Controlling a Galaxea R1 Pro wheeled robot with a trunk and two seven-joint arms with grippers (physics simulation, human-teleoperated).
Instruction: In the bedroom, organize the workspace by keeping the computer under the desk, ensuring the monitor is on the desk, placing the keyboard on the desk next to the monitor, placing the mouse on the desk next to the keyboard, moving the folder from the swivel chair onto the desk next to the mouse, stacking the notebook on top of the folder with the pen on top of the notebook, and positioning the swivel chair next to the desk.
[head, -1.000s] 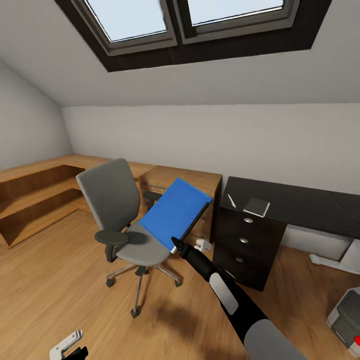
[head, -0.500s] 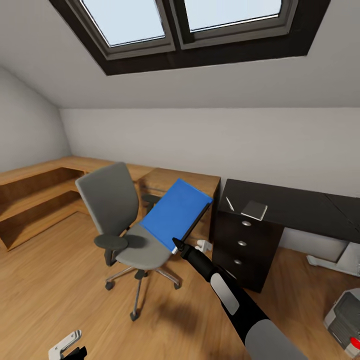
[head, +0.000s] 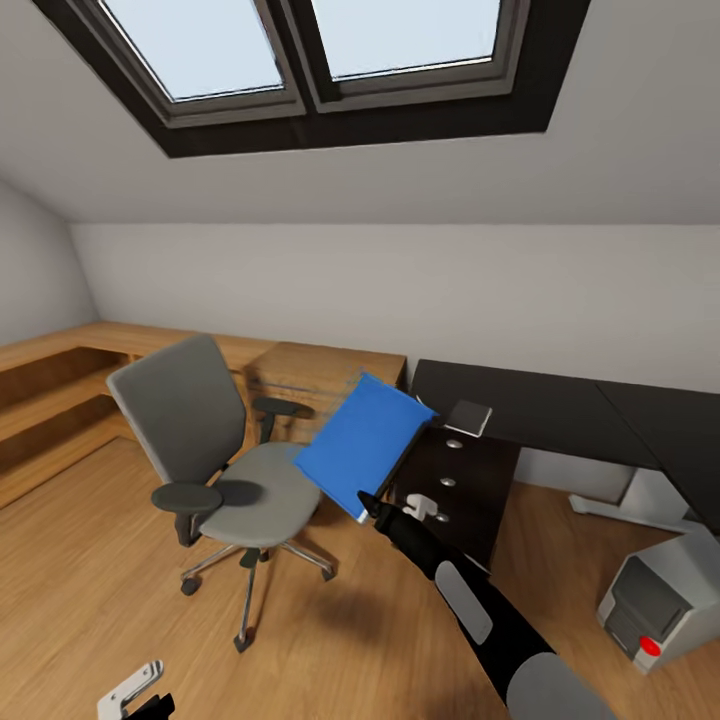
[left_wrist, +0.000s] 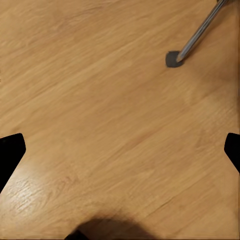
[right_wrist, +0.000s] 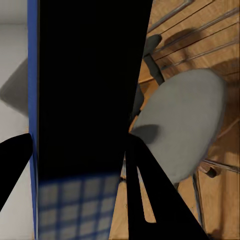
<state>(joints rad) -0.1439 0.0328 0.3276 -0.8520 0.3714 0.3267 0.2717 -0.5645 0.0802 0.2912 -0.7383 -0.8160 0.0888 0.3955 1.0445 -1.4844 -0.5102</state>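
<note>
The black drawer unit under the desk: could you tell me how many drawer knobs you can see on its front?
3 knobs on the drawer unit: one near its top, two below it. The right gripper and a white object cover the lower front, so another may be hidden.

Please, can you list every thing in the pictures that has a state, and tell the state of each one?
folder: held tilted in the air by the right pincer, off the swivel chair.
swivel chair: upright on the floor, seat bare, apart from the desk.
notebook: lying flat on the desk.
drawers: all closed.
computer: standing on the floor.
left pincer: open, over bare floor.
</note>
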